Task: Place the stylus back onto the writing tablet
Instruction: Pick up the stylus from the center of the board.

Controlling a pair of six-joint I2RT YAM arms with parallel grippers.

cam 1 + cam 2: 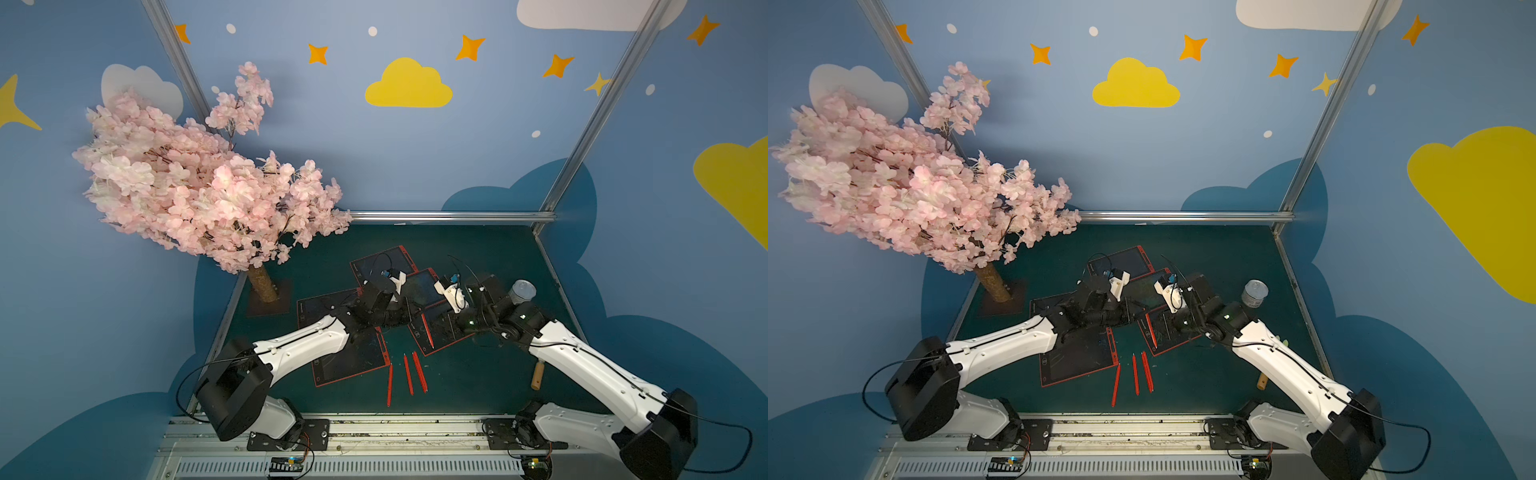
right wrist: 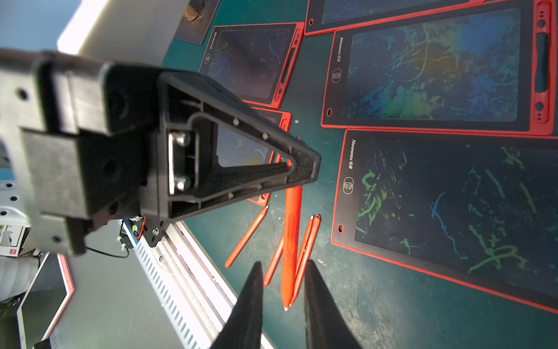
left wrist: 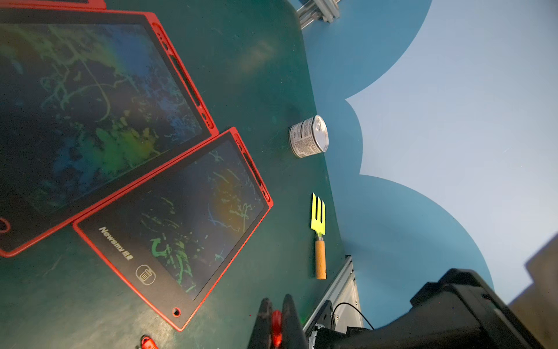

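Observation:
My left gripper (image 3: 277, 302) is shut on a red stylus (image 3: 276, 326). In the right wrist view the stylus (image 2: 291, 229) hangs tip-down from the left gripper's black fingers (image 2: 302, 169). My right gripper (image 2: 283, 264) is open, a jaw on either side of the stylus's lower end and apart from it. In both top views the held stylus (image 1: 428, 330) (image 1: 1151, 330) sits above a red-framed writing tablet (image 1: 444, 340), one of several spread over the green mat. The left gripper (image 1: 420, 315) and right gripper (image 1: 430, 337) meet there.
Four loose red styluses (image 1: 408, 374) lie on the mat near the front edge. A tin can (image 1: 523, 292) stands at the right, with a yellow fork-shaped tool (image 3: 319, 238) on a wooden handle (image 1: 537, 376) nearer the front. A pink blossom tree (image 1: 208, 187) fills the back left.

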